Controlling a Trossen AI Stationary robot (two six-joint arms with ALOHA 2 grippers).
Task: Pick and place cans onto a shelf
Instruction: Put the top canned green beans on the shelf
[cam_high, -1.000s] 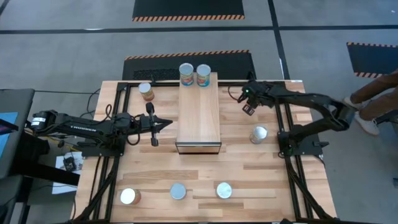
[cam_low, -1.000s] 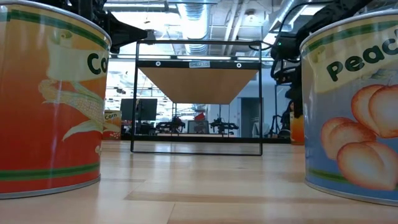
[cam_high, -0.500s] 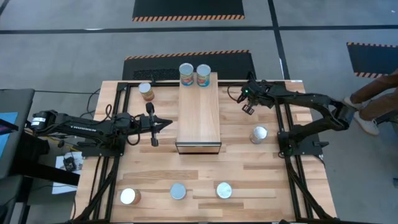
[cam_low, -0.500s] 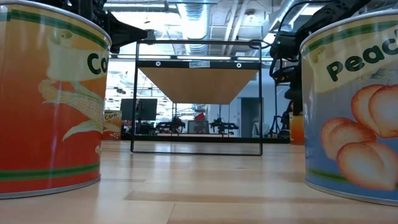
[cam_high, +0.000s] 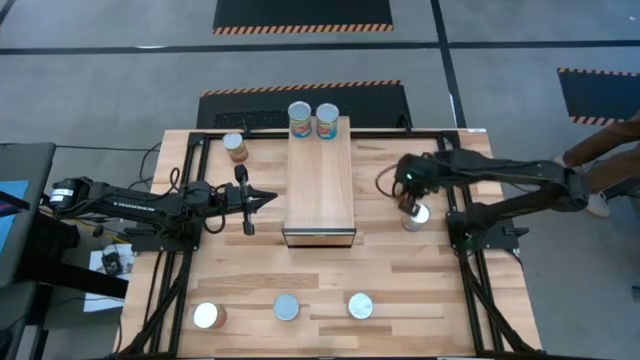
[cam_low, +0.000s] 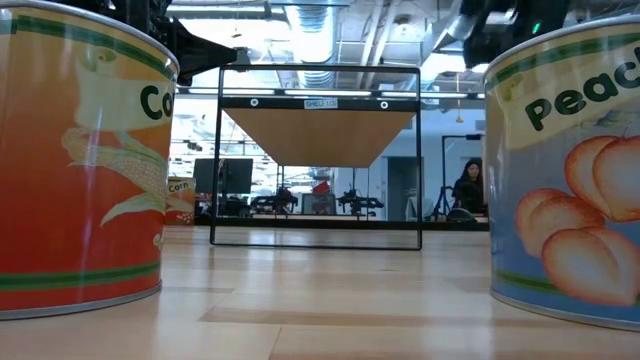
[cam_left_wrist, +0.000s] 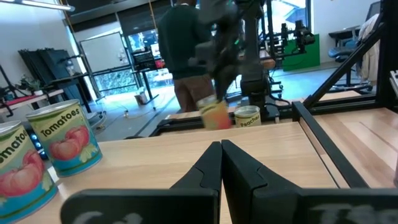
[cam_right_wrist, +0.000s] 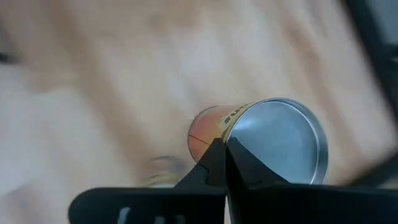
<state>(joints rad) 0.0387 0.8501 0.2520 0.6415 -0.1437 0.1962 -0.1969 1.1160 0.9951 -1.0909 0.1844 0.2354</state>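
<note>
The shelf (cam_high: 320, 185) lies mid-table with two cans (cam_high: 300, 120) (cam_high: 327, 121) standing on its far end. Another can (cam_high: 234, 147) stands on the table to its left. Three cans (cam_high: 208, 316) (cam_high: 287, 307) (cam_high: 360, 306) stand near the front edge. Right of the shelf stands one can (cam_high: 421, 216) (cam_right_wrist: 280, 140). My right gripper (cam_high: 407, 203) (cam_right_wrist: 224, 155) hovers at its left rim, shut and pointing steeply down. My left gripper (cam_high: 272, 198) (cam_left_wrist: 221, 152) waits shut and level, just left of the shelf. My right gripper's shut fingertips (cam_right_wrist: 214, 163) show in front of another can's upper side (cam_right_wrist: 208, 127) in the blurred right wrist view. They pinch its rim. That can hangs from my right gripper.
Black frame rails (cam_high: 455, 190) run along the table's left and right sides. A person's legs (cam_high: 600, 155) show beyond the right edge. In the low view two front cans (cam_low: 80, 160) (cam_low: 565, 170) fill the sides. Bare wood lies between the shelf and the front cans.
My right gripper has swung from beside the shelf's far right end toward the table's near edge. It now hangs over the can right of the shelf. It has risen and tipped more steeply down. It has lifted one can. The other cans and my left arm have kept still.
</note>
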